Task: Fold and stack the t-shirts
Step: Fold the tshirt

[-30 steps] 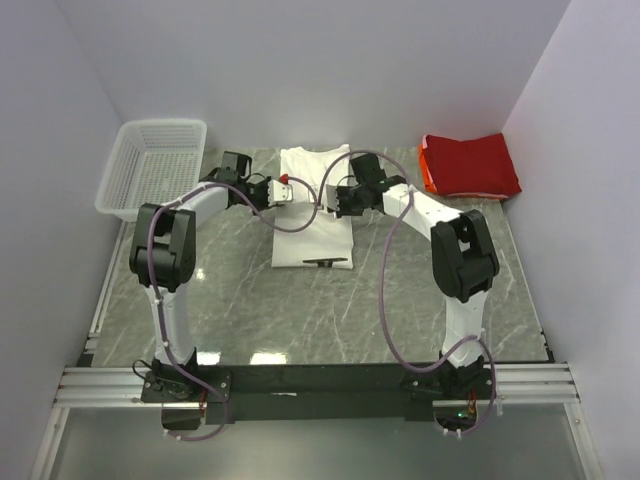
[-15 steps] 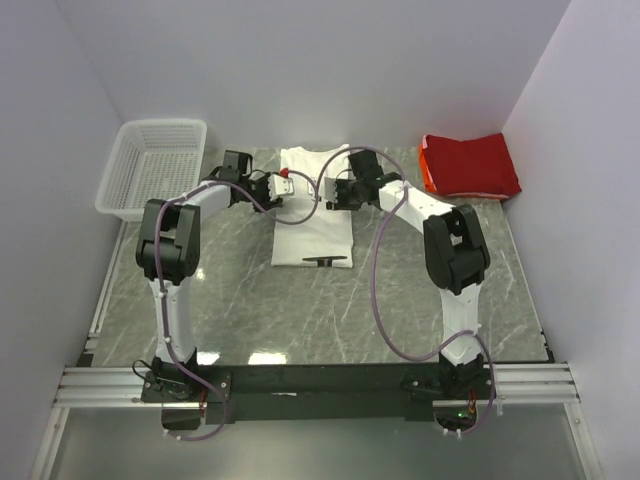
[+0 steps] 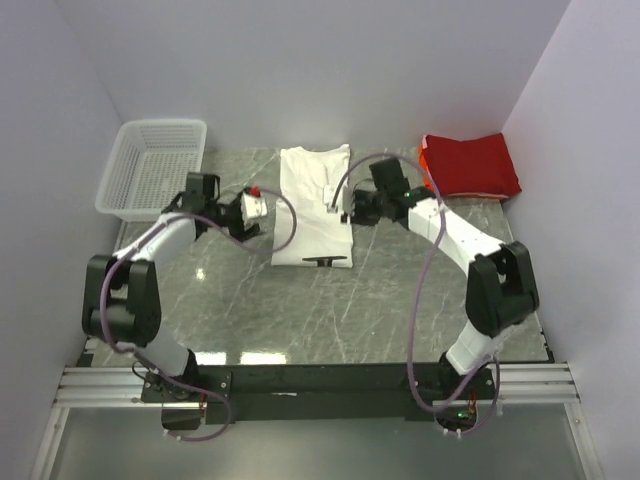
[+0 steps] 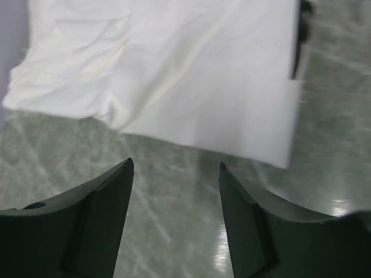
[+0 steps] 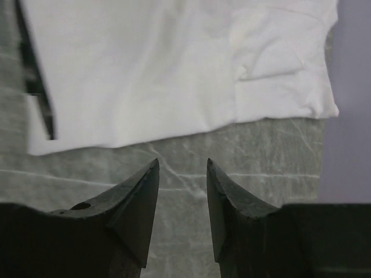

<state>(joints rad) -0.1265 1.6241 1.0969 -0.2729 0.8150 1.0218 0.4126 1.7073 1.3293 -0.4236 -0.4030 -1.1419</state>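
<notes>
Top external shows the white t-shirt (image 3: 314,205) folded long at the bench's far edge, with the red t-shirt (image 3: 468,165) folded in the far right corner. Left tool (image 4: 175,165) and right tool (image 5: 182,162) gape empty either side of the white one. Can't make out the dark smudge (image 3: 326,262) at its near hem.

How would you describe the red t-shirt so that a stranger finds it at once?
Look to the far right corner of the grey marble table. There lies the red t-shirt, folded into a thick pad. It alone is red; the white t-shirt lies flat at the far middle.
</notes>
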